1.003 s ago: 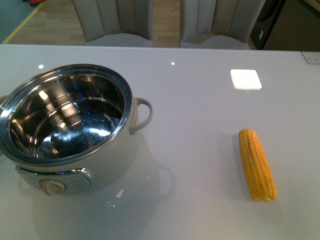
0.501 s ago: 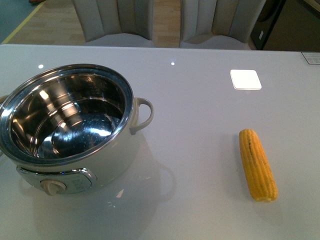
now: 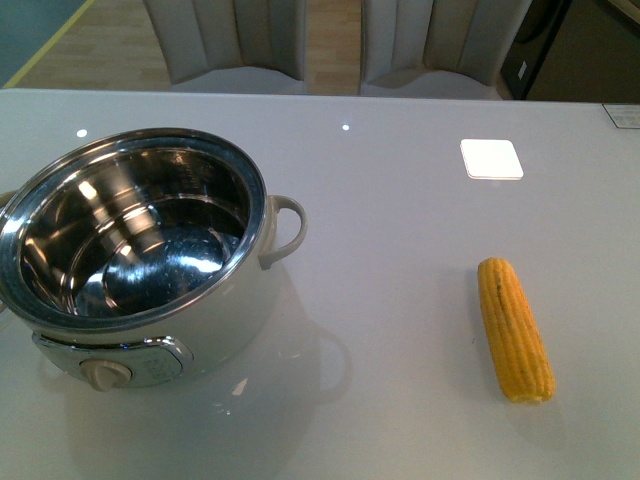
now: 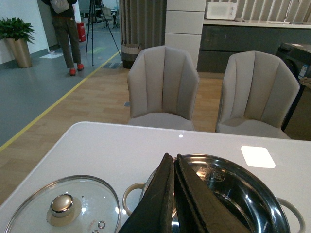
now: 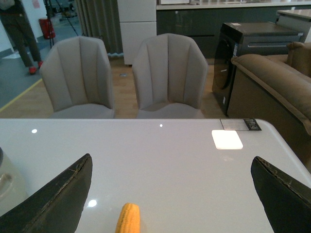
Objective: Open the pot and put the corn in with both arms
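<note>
The cream-white pot [image 3: 245, 300] stands open at the table's left, its steel inner bowl [image 3: 130, 240] empty. Its glass lid [image 4: 63, 206] lies flat on the table beside the pot [image 4: 228, 194]. The yellow-orange corn [image 3: 514, 327] lies on the table to the right, well apart from the pot. No arm shows in the front view. My left gripper [image 4: 171, 160] is shut with nothing in it, held above the pot's near rim. My right gripper [image 5: 172, 167] is wide open above the table, with the tip of the corn [image 5: 128, 218] between its fingers [image 5: 63, 196], untouched.
Two grey chairs [image 3: 225, 40] stand behind the table's far edge. A bright square light reflection [image 3: 491, 158] lies on the glossy table top [image 3: 400, 230]. A brown sofa [image 5: 272, 82] stands off to the right of the table.
</note>
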{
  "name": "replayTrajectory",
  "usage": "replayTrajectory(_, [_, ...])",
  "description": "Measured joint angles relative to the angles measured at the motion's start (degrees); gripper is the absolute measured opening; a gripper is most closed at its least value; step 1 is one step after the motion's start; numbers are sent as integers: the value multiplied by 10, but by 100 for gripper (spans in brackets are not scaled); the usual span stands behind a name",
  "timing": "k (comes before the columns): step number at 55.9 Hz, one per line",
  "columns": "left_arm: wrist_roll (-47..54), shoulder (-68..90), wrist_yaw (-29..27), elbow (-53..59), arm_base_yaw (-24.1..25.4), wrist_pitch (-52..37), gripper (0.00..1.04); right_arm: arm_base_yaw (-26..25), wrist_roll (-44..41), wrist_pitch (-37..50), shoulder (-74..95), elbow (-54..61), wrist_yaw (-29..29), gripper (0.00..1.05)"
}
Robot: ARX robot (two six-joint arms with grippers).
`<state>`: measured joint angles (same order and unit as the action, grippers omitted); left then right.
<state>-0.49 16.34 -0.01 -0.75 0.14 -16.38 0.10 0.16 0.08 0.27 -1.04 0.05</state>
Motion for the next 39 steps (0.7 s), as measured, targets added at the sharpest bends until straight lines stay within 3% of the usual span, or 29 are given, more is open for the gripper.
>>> replayTrajectory(22, [0, -63, 0, 0, 0, 63, 3, 0, 0, 0, 0, 0, 0, 96])
replayTrajectory(28, [0, -141, 0, 0, 0, 156, 3, 0, 0, 0, 0, 0, 0, 96])
replayTrajectory(39, [0, -159, 0, 0, 0, 163, 3, 0, 0, 0, 0, 0, 0, 96])
